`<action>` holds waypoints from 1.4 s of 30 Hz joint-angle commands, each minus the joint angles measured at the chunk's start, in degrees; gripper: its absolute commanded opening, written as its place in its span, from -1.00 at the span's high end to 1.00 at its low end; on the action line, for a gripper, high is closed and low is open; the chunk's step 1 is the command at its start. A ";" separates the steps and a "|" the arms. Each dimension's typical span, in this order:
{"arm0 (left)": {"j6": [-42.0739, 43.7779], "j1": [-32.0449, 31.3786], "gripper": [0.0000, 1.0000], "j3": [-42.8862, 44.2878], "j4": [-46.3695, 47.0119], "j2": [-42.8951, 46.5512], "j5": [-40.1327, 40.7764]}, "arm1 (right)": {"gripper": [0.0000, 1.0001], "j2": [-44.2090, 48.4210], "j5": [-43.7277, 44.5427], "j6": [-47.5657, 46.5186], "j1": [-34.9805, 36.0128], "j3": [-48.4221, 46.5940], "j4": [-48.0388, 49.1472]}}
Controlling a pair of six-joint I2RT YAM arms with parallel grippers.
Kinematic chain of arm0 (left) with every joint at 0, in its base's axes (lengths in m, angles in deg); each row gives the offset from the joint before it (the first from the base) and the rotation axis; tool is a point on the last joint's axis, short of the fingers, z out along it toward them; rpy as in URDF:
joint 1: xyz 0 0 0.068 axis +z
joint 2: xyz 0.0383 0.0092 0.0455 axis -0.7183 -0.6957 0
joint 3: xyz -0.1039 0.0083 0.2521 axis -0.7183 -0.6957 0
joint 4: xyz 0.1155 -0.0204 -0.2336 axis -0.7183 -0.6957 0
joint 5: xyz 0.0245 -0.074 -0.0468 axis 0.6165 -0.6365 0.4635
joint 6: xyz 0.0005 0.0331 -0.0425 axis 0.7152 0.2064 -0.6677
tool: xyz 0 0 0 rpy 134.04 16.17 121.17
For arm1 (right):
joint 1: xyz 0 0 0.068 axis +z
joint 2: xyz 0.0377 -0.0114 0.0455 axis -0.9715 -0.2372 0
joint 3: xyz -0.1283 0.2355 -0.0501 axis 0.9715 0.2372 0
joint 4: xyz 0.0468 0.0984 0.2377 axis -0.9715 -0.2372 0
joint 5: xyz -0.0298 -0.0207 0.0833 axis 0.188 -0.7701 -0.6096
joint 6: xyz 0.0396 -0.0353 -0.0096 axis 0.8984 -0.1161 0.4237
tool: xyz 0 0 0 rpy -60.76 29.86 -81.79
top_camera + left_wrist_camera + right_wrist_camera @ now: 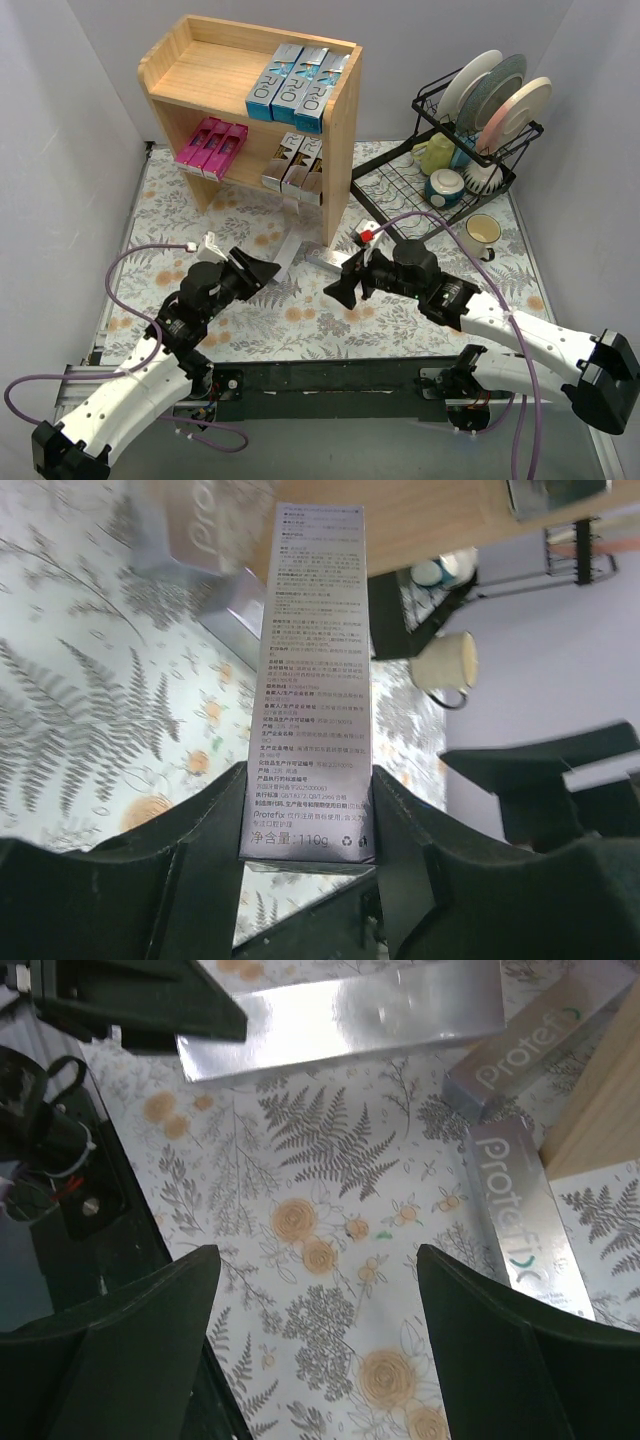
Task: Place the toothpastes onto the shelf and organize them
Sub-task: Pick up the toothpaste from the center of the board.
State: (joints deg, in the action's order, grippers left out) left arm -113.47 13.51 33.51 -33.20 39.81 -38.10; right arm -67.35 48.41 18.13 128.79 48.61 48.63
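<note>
The wooden shelf (pixel 345 120) stands at the back. Its top level holds three blue-and-silver toothpastes (pixel 298 85). On the lower level, pink ones (pixel 212 145) lie at the left and silver-and-black ones (pixel 295 165) at the right. My left gripper (pixel 264 270) (pixel 308 830) is shut on the near end of a silver-grey toothpaste (pixel 315 670) (pixel 288 252) (pixel 340 1015), which points toward the shelf's foot. My right gripper (pixel 343 290) (pixel 318 1300) hangs open over the floral mat, holding nothing. Two more silver toothpastes (pixel 520 1215) (pixel 530 1045) lie by the shelf's base.
A black wire dish rack (pixel 400 185) with plates (pixel 495 95) and cups stands at the back right. A cream mug (pixel 482 232) (pixel 445 665) sits on the mat in front of it. Grey walls close in both sides.
</note>
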 commanded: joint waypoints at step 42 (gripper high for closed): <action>-16.28 -0.20 0.24 -9.88 22.57 5.71 -17.16 | -0.93 -38.41 -6.10 67.03 -9.97 9.20 90.27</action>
State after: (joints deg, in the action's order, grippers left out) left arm -129.51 13.49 23.26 -13.57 45.32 -53.07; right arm -104.55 42.43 82.80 118.41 61.05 115.91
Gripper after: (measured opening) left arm 0.453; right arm 0.977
